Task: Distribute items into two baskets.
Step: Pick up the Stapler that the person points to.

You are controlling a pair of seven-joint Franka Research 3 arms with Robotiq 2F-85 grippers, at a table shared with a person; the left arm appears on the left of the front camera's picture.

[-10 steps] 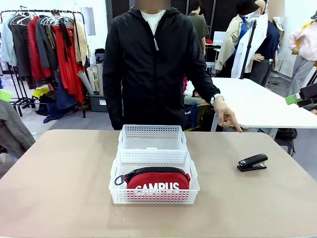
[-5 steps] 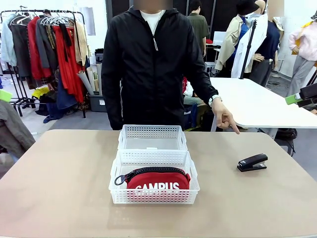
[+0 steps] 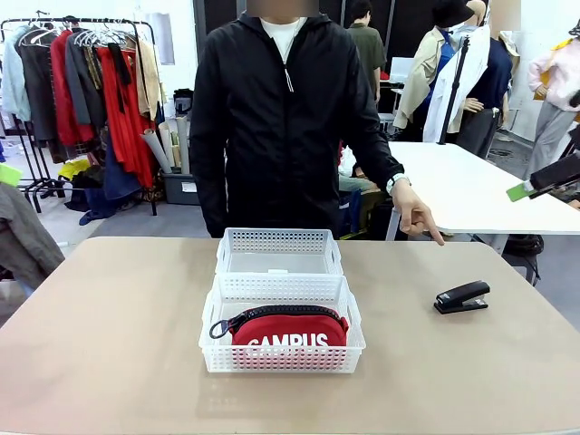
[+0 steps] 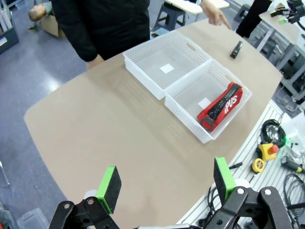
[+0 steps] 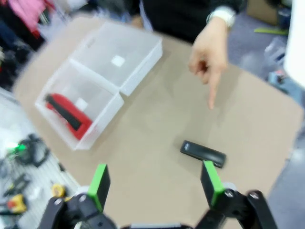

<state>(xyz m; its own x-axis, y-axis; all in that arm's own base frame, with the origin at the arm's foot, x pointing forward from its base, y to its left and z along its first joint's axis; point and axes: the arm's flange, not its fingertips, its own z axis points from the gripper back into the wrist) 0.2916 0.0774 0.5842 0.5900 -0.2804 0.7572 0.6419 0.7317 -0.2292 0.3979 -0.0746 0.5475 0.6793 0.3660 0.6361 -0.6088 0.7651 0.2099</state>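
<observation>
Two white lattice baskets stand end to end at mid-table. The far basket [image 3: 279,240] [image 4: 143,75] [image 5: 106,51] is empty. The near basket [image 3: 281,359] [image 4: 187,117] [image 5: 70,82] holds the red "CAMPUS" pouch [image 3: 288,329] [image 4: 220,106] [image 5: 69,114]. The black stapler [image 3: 462,296] [image 4: 237,49] [image 5: 202,153] lies on the table to the right, and the person's hand [image 3: 419,217] [image 5: 209,52] points a finger down towards it. My left gripper [image 4: 166,183] hangs open high over the near left of the table. My right gripper [image 5: 155,183] is open above the stapler's side; its green pad [image 3: 521,190] shows at the right edge.
The tan table [image 3: 109,344] has wide bare room left and right of the baskets. The person stands at the far edge. Tools and cables [image 4: 264,152] lie beyond the table's near edge. A white table [image 3: 471,190] and a clothes rack [image 3: 91,91] stand behind.
My right gripper has shifted and tilted at the right edge of the front view. The person's pointing hand stayed in about the same place. Baskets, pouch and stapler have not moved.
</observation>
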